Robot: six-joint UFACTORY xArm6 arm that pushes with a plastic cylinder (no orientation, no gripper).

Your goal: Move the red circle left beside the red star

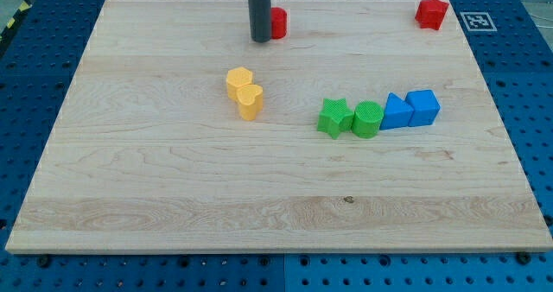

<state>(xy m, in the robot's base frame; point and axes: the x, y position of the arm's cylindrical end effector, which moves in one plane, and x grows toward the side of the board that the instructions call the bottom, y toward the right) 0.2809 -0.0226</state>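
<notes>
My tip (260, 40), the lower end of the straight dark rod, rests near the top edge of the pale wooden bench (173, 197), touching or just beside the left side of a small red block (278, 22) whose shape the rod partly hides, though I can tell it is the circle, not the star. There is no hand on this arm, only the rod. A second red block, star-like (431, 12), sits well apart at the view's top right corner, close to the bench's edge. Between the two red blocks the top strip of wood lies open. Lower, two yellow blocks (245, 92) touch each other near the middle, and a row of green star (333, 117), green round block (367, 119) and two blue blocks (410, 110) runs rightward.
</notes>
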